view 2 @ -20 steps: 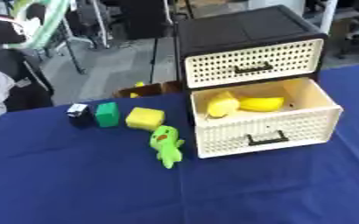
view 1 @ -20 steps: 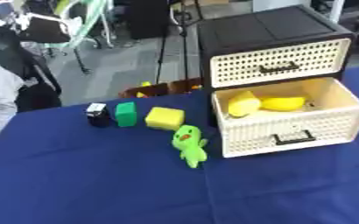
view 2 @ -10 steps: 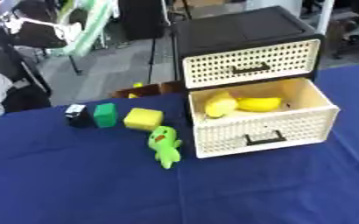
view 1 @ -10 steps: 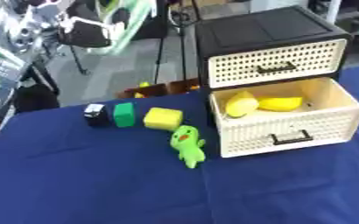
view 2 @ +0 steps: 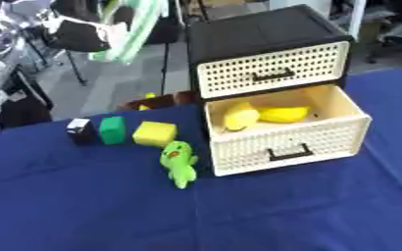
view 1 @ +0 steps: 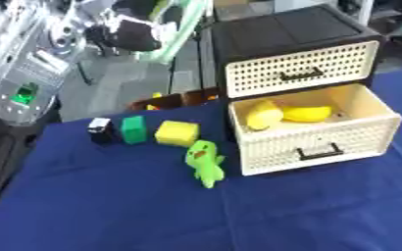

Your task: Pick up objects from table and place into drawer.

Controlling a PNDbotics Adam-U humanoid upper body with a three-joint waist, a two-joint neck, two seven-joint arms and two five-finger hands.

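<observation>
On the blue table [view 1: 110,206] lie a small black cube [view 1: 100,129], a green block [view 1: 133,129], a yellow block [view 1: 177,133] and a green plush toy [view 1: 204,162], in a loose row left of the drawer unit [view 1: 290,39]. The unit is black with cream perforated drawers. Its lower drawer [view 1: 324,142] is pulled open and holds a banana [view 1: 307,113] and another yellow thing [view 1: 262,114]. My left arm [view 1: 24,73], silver with a green light, is raised at the upper left, well above the objects. Its hand cannot be made out. The right hand is out of sight.
The upper drawer [view 1: 300,75] is closed. Behind the table's far edge are a chair and a low yellow-and-dark thing [view 1: 157,100] on the floor. Bare blue cloth fills the near half of the table.
My silver left arm has moved further into the upper left and now fills much more of it. The objects on the table and the drawer have not moved.
</observation>
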